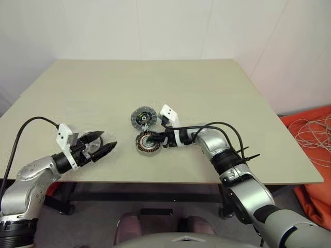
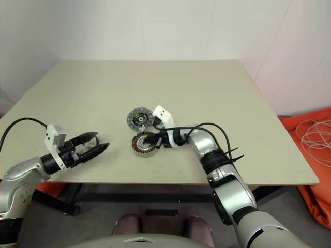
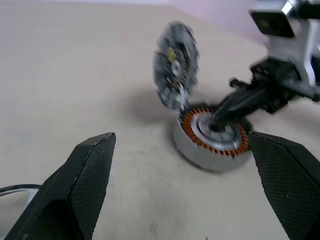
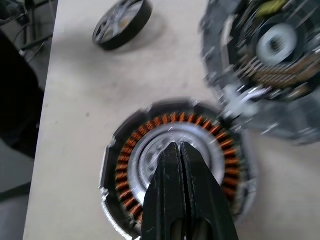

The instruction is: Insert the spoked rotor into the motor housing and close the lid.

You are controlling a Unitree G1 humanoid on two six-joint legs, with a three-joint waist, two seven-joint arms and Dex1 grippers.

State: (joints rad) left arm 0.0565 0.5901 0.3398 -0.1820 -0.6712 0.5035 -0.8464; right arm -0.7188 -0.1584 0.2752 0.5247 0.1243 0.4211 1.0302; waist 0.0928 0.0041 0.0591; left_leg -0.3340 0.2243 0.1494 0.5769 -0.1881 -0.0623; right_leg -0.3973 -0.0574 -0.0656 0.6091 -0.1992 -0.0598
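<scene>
Left eye view: table [image 1: 217, 98], pale beige, broad, set against a white wall; orange cloth [image 1: 310, 134] with a tangle of white cable [image 1: 316, 135] on the floor off its right side. Right arm [image 1: 227, 160] reaches in from the right across the near table edge, black cables looped along it. Left arm [image 1: 36, 175] comes in from the near left corner, a black cable arcing off it. Housing [image 1: 147, 142] sits on the table near the front edge, about mid-width, open end up; copper windings ring a silver hub. Lid [image 1: 143, 118] lies just behind the housing, its near edge close to or touching the housing rim; can't tell which. In the left wrist view the lid looks blurred and tilted up on edge above the housing. Rotor [image 4: 122, 22] rests on the table in the right wrist view, black rim, silver spokes, well apart from the housing; in the left eye view it sits partly hidden behind the left gripper. Right gripper [image 4: 181, 150]: fingers pressed together, nothing between them, tips over the hub of the housing; contact looks likely but not certain. Left gripper [image 1: 101, 144]: fingers spread wide, over the table near the left front corner, pointing toward the housing, nothing between them.
</scene>
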